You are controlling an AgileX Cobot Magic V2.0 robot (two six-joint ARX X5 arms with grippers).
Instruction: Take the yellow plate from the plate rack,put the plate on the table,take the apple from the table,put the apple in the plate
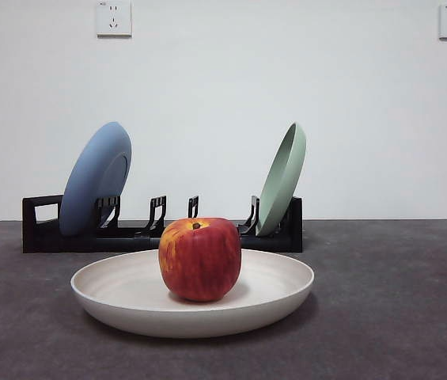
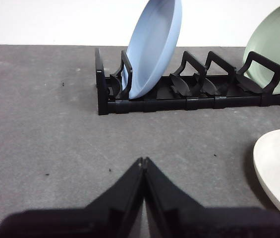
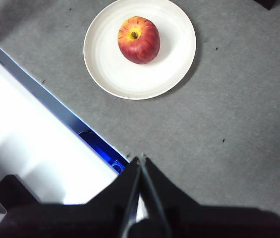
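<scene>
Now the apple sits upright in the yellow plate, which lies flat on the surface before the plate rack. Left gripper and right gripper hang apart, jaws pressed together, empty.

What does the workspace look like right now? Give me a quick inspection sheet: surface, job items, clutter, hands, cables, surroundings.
Surface: the table is dark grey and mottled, with a few small dark specks.
Job's things: the yellow plate lies flat on the table in front of the plate rack; the apple sits upright in the plate, stem up.
Clutter: a blue plate and a pale green plate lean in the rack's end slots; the middle slots are empty.
Hands: left hand shut, low over bare table near the rack; right hand shut, high, away from the plate. Neither holds anything.
Cables: nothing seen.
Surroundings: white wall with two sockets; white equipment beside the table.
</scene>
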